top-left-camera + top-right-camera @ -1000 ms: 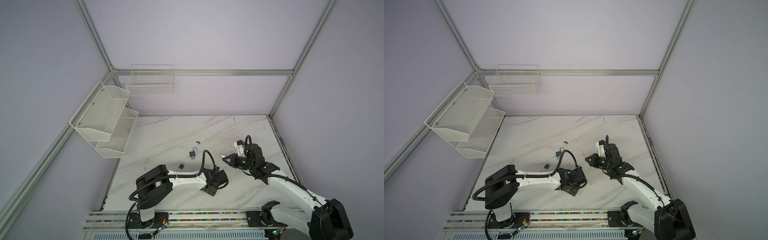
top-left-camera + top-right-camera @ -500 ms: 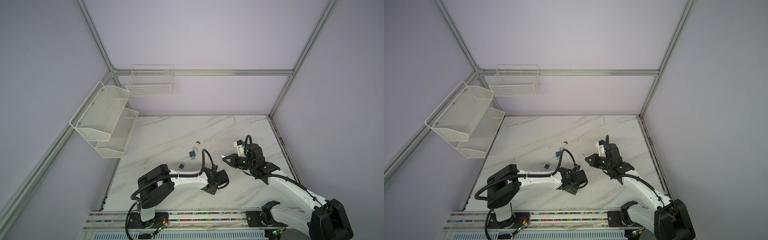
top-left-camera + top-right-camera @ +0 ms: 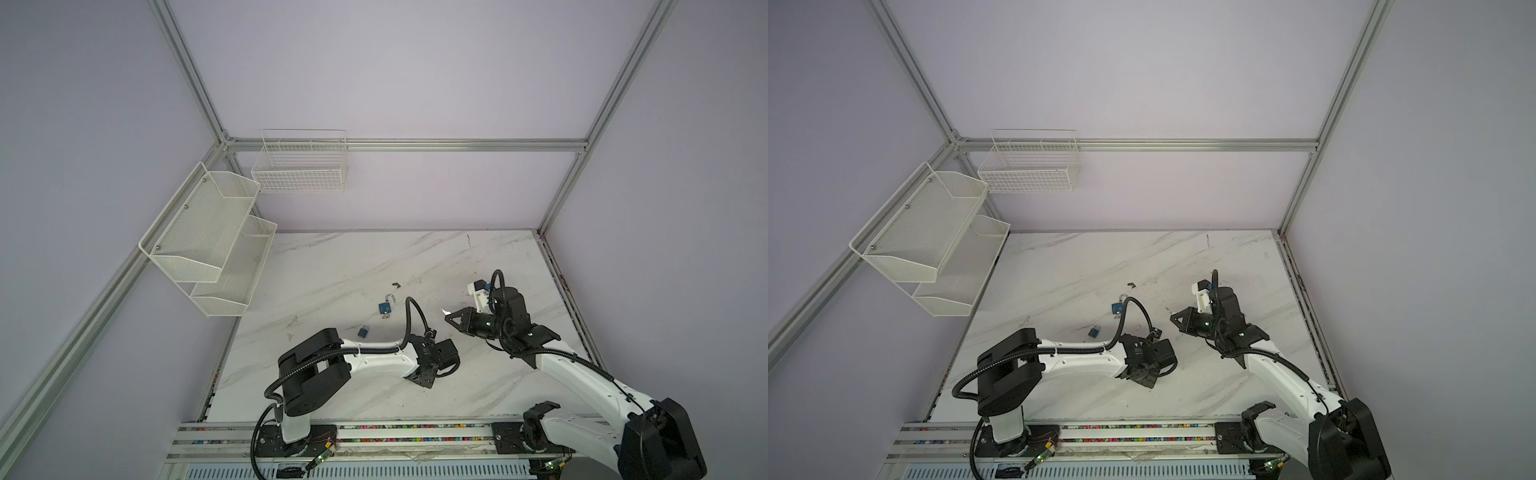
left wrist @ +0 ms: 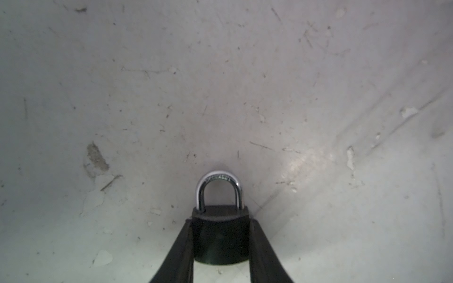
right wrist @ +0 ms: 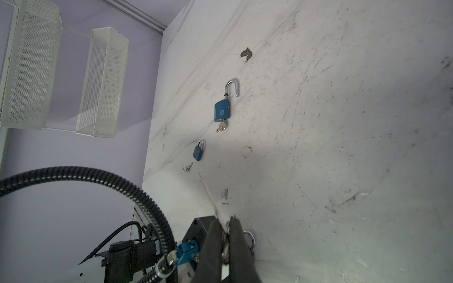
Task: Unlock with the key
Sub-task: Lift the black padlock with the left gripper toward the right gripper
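While my left gripper (image 4: pixel 221 220) sits low at the near side of the table, its two fingers press against both sides of the black padlock (image 4: pixel 220 242), whose silver shackle (image 4: pixel 218 188) is closed and points away from my wrist. Whether the lock rests on the marble tabletop (image 4: pixel 245 85) I cannot tell. Just beyond, my right gripper (image 5: pixel 229 221) is pinched tight on a key (image 5: pixel 212 198), its blade sticking out past the fingertips, apart from the black padlock. Farther out lie a small blue padlock (image 5: pixel 198 153) with a loose key (image 5: pixel 187 167) just beside it, then a larger blue padlock (image 5: pixel 222 111), shackle sprung open, with an inserted key (image 5: pixel 221 127) in its base. On the walls beyond hang a two-tier mesh shelf (image 3: pixel 208 245) and a wire basket (image 3: pixel 299 166).
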